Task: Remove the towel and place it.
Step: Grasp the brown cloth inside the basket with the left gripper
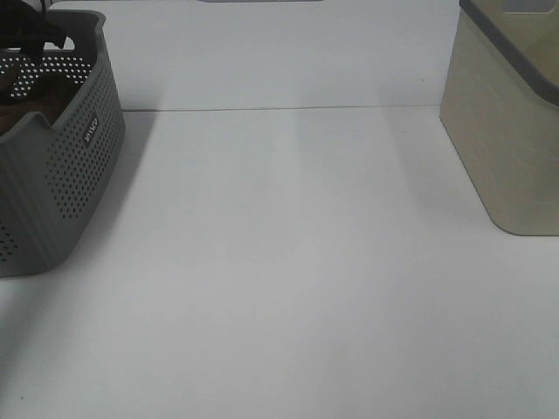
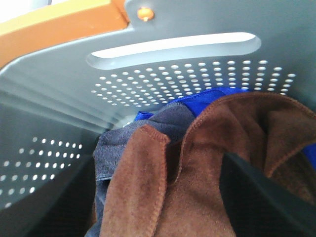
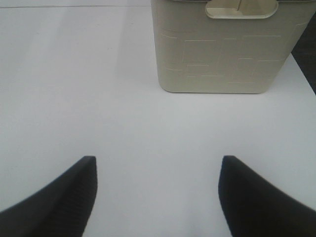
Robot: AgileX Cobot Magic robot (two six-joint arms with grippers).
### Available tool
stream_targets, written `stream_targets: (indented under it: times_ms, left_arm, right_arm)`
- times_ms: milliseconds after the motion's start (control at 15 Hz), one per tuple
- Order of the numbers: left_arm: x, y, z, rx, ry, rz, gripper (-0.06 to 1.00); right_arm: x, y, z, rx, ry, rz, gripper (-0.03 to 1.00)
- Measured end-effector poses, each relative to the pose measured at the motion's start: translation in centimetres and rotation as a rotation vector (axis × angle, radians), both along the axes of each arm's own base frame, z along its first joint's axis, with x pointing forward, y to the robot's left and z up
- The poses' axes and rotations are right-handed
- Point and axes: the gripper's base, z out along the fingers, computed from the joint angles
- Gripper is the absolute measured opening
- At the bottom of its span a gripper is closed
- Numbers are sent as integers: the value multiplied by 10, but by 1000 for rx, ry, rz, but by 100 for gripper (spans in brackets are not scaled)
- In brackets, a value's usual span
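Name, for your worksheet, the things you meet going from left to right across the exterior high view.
grey perforated basket → bare white table → beige bin

A grey basket (image 1: 70,175) with many small holes sits on the white table (image 1: 288,262) at ten o'clock. A beige bin (image 1: 507,148) stands at two o'clock. Blue cloth (image 2: 118,148) lies in the basket.

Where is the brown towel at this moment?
The towel is inside the grey basket at the far left of the exterior high view, bunched over blue fabric, between the left gripper fingers.
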Motion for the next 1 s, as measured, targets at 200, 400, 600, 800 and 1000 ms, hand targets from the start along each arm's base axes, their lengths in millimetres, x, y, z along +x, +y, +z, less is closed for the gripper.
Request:
stream_targets:
  times_ms: [200,400,600,800,1000]
  left_arm:
    - [5,4,-19,33,32,-2,62]
    - [7,19,-34,40,54,21,59]
    - [10,23,-35,39,30,18,55]
    - [15,21,-33,23,-31,-4,47]
    - [16,20,-40,18,-25,-6,34]
  right_arm:
    - [0,0,0,0,0,0,67]
    - [0,0,0,0,0,0,67]
    - [0,0,0,0,0,0,67]
    - [0,0,0,0,0,0,67]
    - [0,0,0,0,0,0,67]
